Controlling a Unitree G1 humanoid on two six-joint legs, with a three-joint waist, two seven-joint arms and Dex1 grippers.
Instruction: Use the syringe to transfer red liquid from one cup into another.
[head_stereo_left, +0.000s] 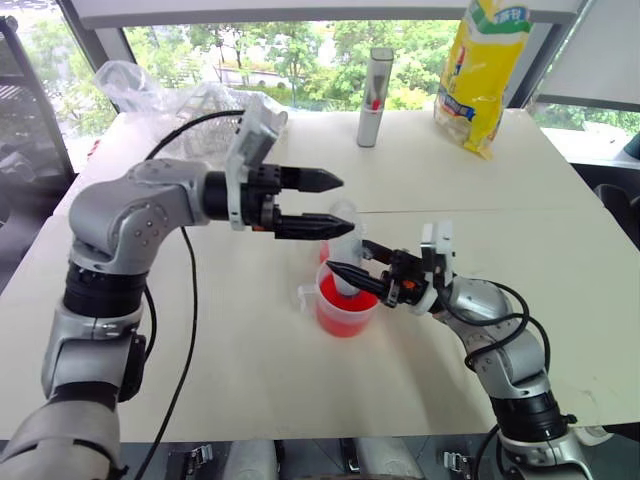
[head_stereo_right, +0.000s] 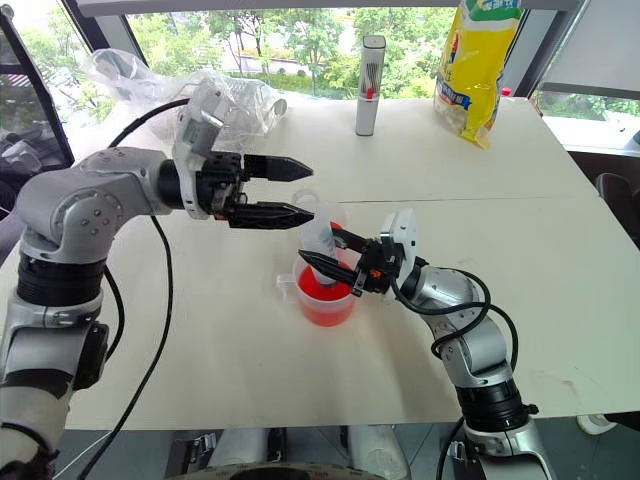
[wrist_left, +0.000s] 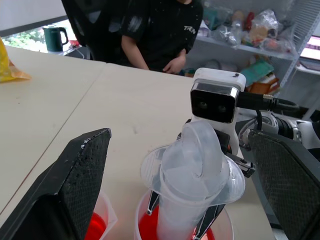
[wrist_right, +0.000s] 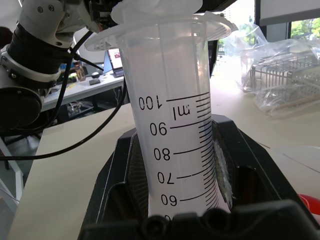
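1. Now, nearest us, our right gripper (head_stereo_left: 358, 262) is clamped on the syringe (head_stereo_left: 343, 232) partway up its barrel, holding it upright with its tip down in the beaker (head_stereo_left: 345, 307).
2. That beaker sits near the table's middle, holding most of the red liquid (head_stereo_left: 344, 312), its handle toward the left. We cannot see how deep the tip sits.
3. Just above and left, our left gripper (head_stereo_left: 333, 204) hovers with its fingers wide apart, one on each side of the plunger head (wrist_left: 200, 155), touching nothing.
4. Just behind the beaker stands the small cup (head_stereo_right: 334, 221), mostly hidden by the syringe, with a little red showing in it.
5. We judge the step in hand to be the draw: the plunger looks fully pushed in. Next the left fingers should close under the plunger's head and pull straight up, while the right holds the barrel steady.
6. Farthest off stand a grey tube (head_stereo_left: 374, 97) and a yellow bag (head_stereo_left: 482, 73).
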